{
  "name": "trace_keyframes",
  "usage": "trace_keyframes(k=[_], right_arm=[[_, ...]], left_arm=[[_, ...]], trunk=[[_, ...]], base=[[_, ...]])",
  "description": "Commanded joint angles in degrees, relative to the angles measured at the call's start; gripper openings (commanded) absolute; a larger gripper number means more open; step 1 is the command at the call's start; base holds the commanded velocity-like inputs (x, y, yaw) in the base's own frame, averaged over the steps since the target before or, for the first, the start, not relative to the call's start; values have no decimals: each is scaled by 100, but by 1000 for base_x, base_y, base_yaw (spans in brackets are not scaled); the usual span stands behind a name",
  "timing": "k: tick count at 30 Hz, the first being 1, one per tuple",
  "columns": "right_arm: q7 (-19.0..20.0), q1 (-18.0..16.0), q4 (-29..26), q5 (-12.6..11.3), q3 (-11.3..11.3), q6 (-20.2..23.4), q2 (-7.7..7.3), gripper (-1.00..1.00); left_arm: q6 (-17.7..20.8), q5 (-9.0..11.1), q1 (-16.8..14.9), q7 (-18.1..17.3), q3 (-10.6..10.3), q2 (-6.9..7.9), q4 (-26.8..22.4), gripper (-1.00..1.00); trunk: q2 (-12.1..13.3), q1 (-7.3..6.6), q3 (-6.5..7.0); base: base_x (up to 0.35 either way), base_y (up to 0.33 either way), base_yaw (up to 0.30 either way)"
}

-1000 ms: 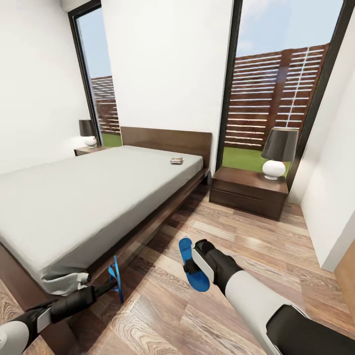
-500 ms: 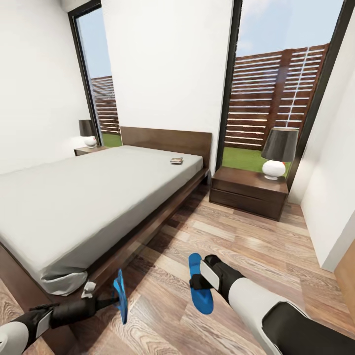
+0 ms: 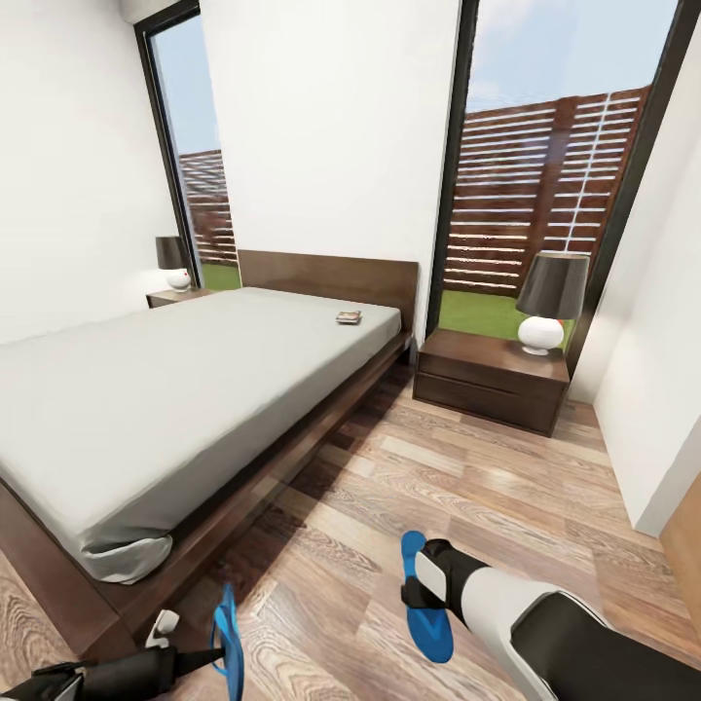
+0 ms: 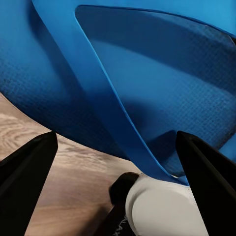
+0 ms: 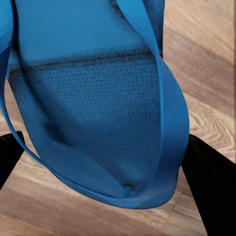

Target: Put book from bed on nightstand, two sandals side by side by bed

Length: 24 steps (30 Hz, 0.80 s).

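My left gripper (image 3: 214,656) is shut on one blue sandal (image 3: 228,643), held on edge above the floor near the bed's foot corner. In the left wrist view that sandal (image 4: 147,83) hangs between the dark fingers (image 4: 24,182). My right gripper (image 3: 417,590) is shut on the other blue sandal (image 3: 425,602), strapped side toward me, over the wood floor to the right of the bed. The right wrist view has this sandal (image 5: 93,108) with its straps close up. The book (image 3: 349,316) lies on the grey mattress of the bed (image 3: 175,389) near the headboard. A nightstand (image 3: 492,378) stands right of the bed, another nightstand (image 3: 175,295) at the far side.
Each nightstand carries a dark-shaded lamp (image 3: 551,302). Tall windows with a slatted fence stand behind. A white wall (image 3: 652,389) closes the right side. Wood-plank floor (image 3: 487,487) runs between the bed and that wall.
Both arms have drawn back toward me and lower with their sandals. The left sandal is still near the bed's foot corner. The room view has not shifted.
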Motion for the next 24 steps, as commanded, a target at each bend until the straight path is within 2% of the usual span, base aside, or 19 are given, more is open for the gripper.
trace_keyframes(k=[1,15,24], right_arm=[[-19,-6,34,-66,36,-21,4,-100],[-20,-15,79,-83,83,-341,4,-100],[-11,-17,80,-76,99,-458,4,-100]], left_arm=[[55,-17,-1,-13,33,-26,0,-100],[-24,-14,0,-8,51,-127,-10,-100],[-25,-13,0,-7,54,-154,-12,-100]], trunk=[[-3,-1,-6],[-3,-1,-6],[-3,-1,-9]], base=[[0,0,0],[0,0,3],[0,0,193]])
